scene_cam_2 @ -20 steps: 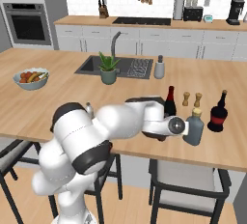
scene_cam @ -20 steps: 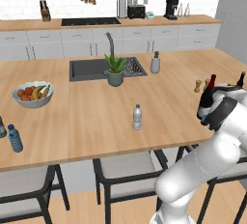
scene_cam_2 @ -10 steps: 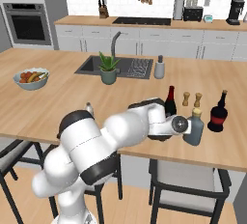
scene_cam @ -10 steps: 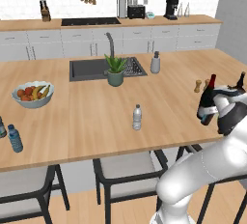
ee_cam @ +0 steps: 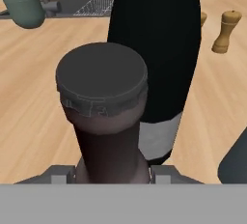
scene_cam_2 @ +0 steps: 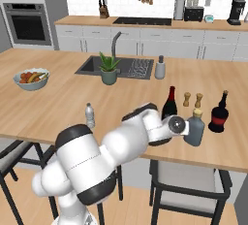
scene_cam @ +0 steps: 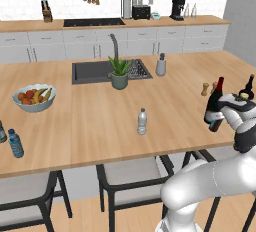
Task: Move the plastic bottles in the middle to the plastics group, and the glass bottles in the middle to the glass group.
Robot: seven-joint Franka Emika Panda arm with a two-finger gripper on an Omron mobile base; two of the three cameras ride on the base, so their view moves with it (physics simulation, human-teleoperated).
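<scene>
Brown bottle clamped in my gripper beside the glass group

My gripper [ee_cam: 112, 172] was clenched on the neck of the slim dark-brown bottle [ee_cam: 107, 117], which stood upright along my line of sight, its flat matte cap nearest me. Directly past it rose the tall wine bottle [scene_cam_2: 169, 104], smooth, dark and glossy, upright on the wooden desk [scene_cam_2: 63, 100]. To my right stood the squat grey bottle [scene_cam_2: 195, 128] and, farther right, the round-shouldered red-banded bottle [scene_cam_2: 219, 115]; two wooden mills [ee_cam: 226, 31] stood beyond. The small clear water bottle [scene_cam: 142, 121] stood well to my left, alone on the desk. I judged the brown bottle was close to its set-down spot.
</scene>
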